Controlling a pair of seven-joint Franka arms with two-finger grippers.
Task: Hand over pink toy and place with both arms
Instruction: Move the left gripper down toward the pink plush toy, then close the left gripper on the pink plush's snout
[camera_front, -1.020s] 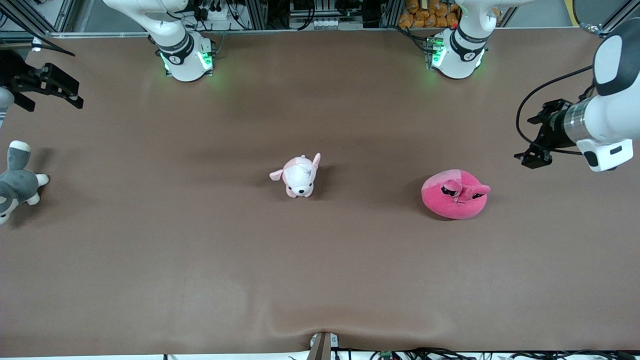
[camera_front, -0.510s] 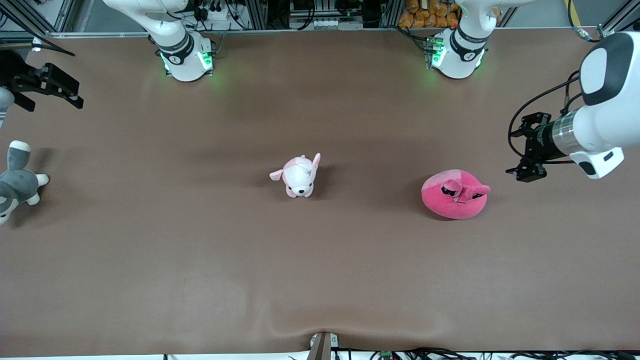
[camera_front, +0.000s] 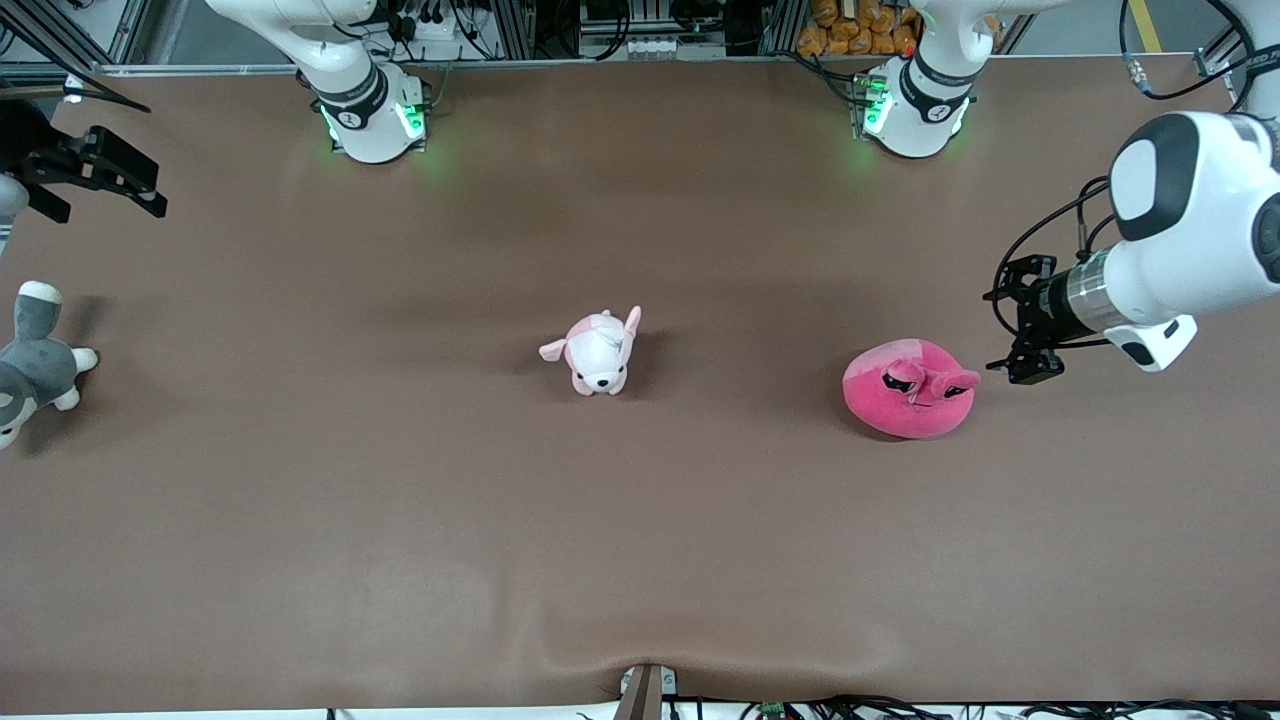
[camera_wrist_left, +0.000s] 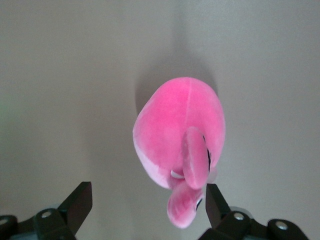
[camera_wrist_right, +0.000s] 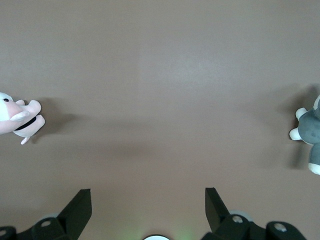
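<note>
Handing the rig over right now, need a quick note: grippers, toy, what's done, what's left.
Left gripper: open, empty, over the table beside the pink toy, at the left arm's end; its wrist view shows the toy between the fingers but not touched.
Right gripper: open, empty, waiting at the right arm's end above the grey dog.
Pink toy lies on the table; the pale puppy sits mid-table.
Done: nothing of the task yet.
Left: grasp, lift, handover to the right gripper, placement.
</note>
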